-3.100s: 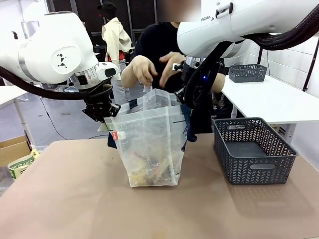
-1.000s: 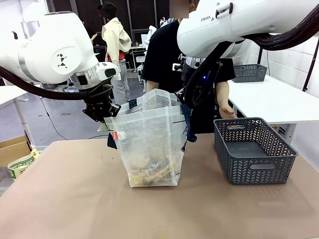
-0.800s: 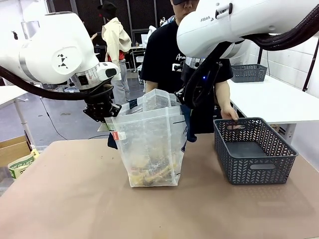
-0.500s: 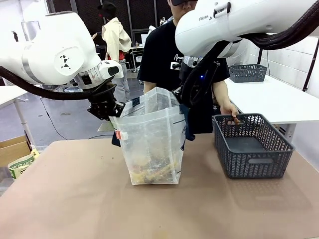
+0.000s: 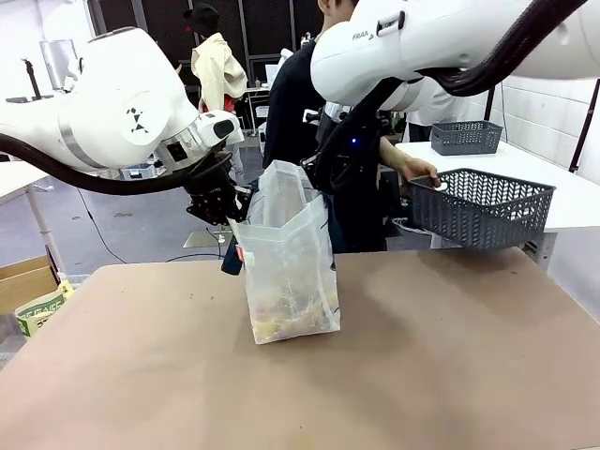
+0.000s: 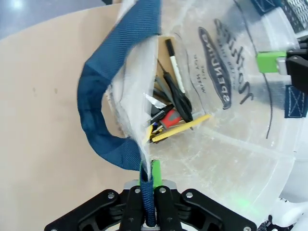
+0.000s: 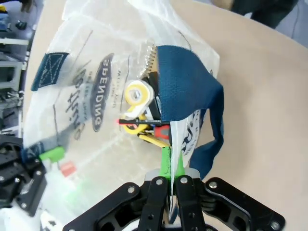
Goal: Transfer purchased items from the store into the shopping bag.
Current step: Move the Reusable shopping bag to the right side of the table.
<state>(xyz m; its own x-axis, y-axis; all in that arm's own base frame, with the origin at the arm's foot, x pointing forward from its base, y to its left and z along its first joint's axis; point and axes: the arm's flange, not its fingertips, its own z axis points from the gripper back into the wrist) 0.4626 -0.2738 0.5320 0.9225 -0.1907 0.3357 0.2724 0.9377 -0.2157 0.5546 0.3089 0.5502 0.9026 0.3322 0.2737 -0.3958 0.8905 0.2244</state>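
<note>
Left jaws clamp the shopping bag [image 5: 286, 272] rim at nine o'clock, right jaws at three. It stands mid-surface, purchased items [image 6: 171, 115] inside. Loading looks done, I reckon; next, bringing the rims together.

The shopping bag [image 7: 67, 62] carries a navy logo [image 7: 98, 94] reading "SPENDING…".

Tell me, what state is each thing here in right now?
shopping bag: upright on table, mouth held open
purchased items: lying at the bag's bottom
left gripper: shut on the bag's rim
right gripper: shut on the opposite rim
grey basket: lifted, tilted, in person's hand
</note>
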